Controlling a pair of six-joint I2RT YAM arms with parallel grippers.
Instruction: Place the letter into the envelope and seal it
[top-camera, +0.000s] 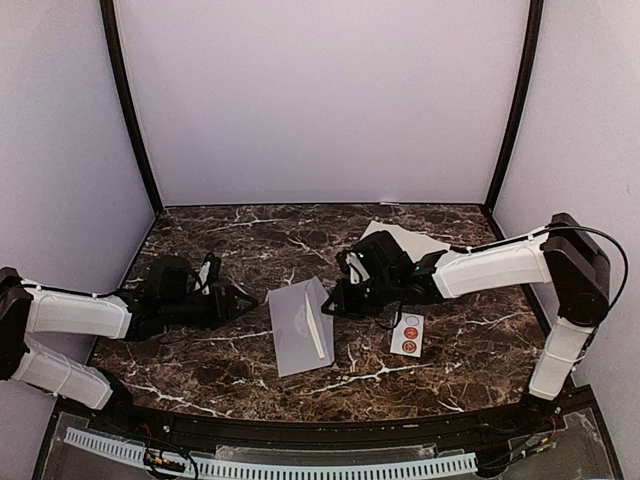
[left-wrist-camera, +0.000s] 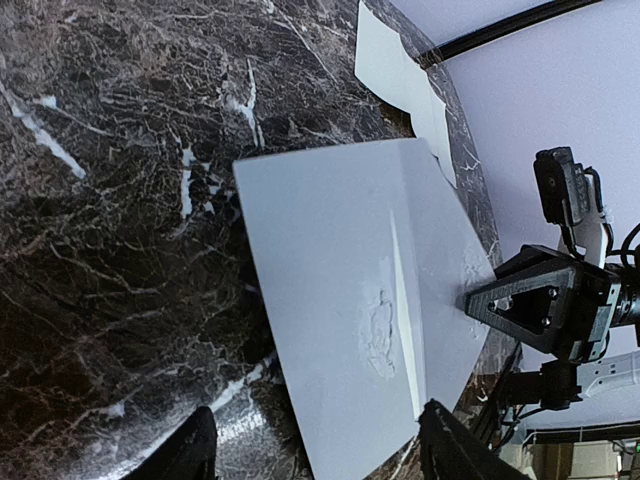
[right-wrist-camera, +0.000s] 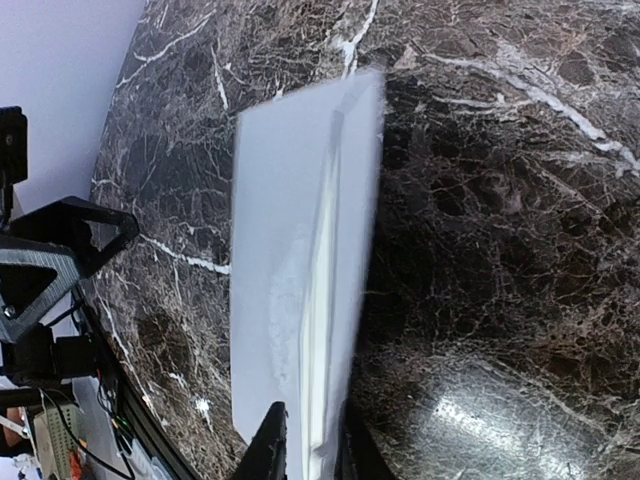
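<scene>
Low and facing: left pincer (top-camera: 243, 298) agape, right pincer (top-camera: 330, 304) near-closed.

The envelope (top-camera: 295, 330) is a flat grey-lavender paper rectangle raised off the marble table (top-camera: 200, 240), centred, with its long axis running near to far. Its pointed flap (left-wrist-camera: 445, 270) on the right long side stands partly raised along the crease, unsealed. A crumpled patch (left-wrist-camera: 378, 325) sits beside the crease

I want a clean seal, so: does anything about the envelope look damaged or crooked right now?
Yes. The envelope has a crumpled patch beside its flap fold, where the paper looks wrinkled rather than flat. It also hangs slightly slanted above the table, not square to the near edge.
</scene>
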